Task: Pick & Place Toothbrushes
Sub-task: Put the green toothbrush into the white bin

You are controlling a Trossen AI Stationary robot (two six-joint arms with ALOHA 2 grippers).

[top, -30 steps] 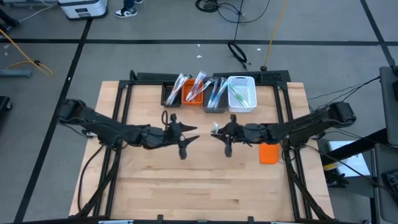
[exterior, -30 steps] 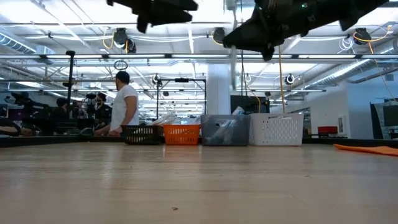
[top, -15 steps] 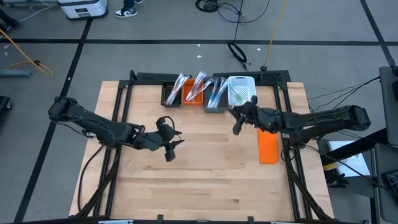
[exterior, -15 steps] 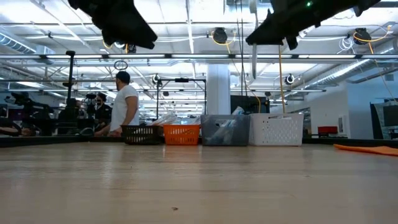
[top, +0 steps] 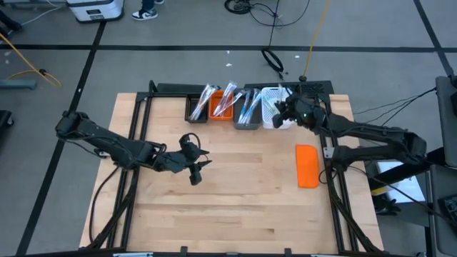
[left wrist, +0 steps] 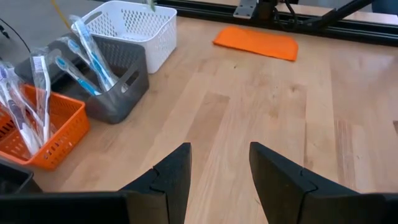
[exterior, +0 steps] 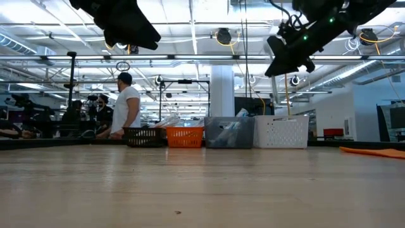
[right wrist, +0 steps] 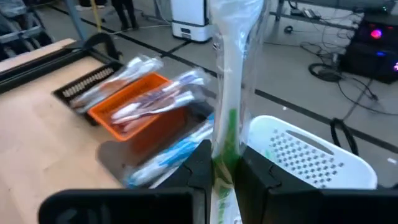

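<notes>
Right wrist view: right gripper (right wrist: 225, 163) clamps a wrapped, seemingly green toothbrush (right wrist: 233, 81) above white bin (right wrist: 311, 158); left gripper (left wrist: 219, 171) gapes empty.

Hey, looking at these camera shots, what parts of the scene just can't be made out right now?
- White bin: high view, the right gripper covers the lower right part of its inside, so that part cannot be made out.
- Green toothbrush: right wrist view, its upper end is cut off by the picture edge.
- Black bin: low view, too small to tell what it holds.
- Left gripper: low view, only a dark silhouette.
</notes>
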